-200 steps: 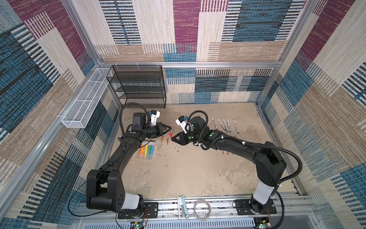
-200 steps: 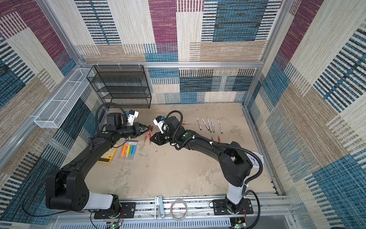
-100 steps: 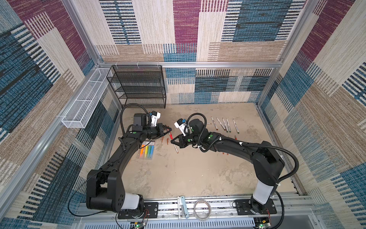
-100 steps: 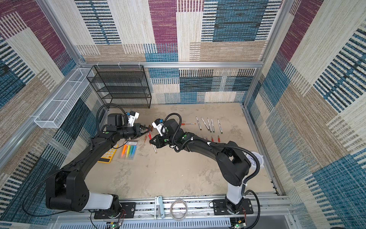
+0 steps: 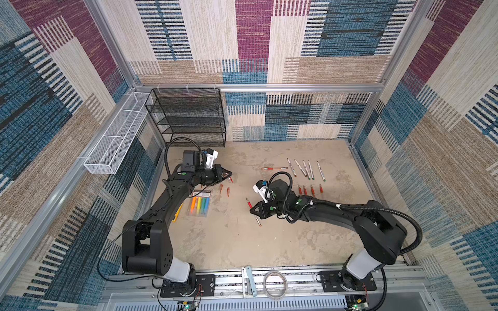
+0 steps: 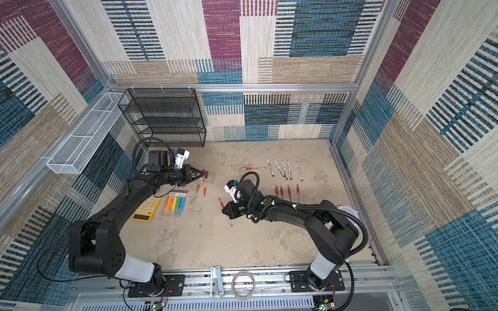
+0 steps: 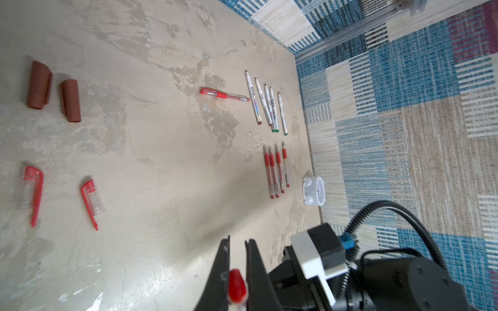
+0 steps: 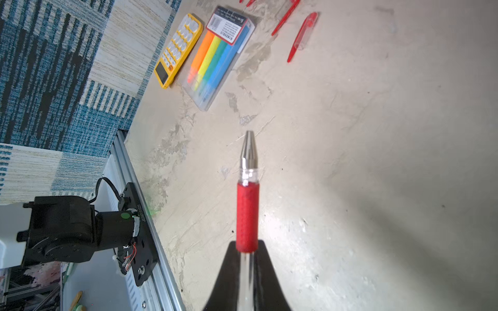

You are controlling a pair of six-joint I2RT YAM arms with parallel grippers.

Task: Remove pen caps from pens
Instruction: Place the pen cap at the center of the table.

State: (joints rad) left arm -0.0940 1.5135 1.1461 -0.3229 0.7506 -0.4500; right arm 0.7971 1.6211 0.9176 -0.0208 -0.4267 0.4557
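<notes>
The left arm reached out along the left side of the table. Its left tool pointed toward the middle and was pinched tight on a red cap.

The right arm lay long and low across the table, bent at the elbow. The right tool was squeezed tight around a clear pen with a red grip. The pen's silver tip was bare and stuck out in front.

Two brown caps and two loose red caps lay on the table near the left tool. A pack of colored markers and a yellow calculator lay beside the left arm.

Over on the right side lay five white pens and four red-grip pens. Next to them lay one capped pen.
</notes>
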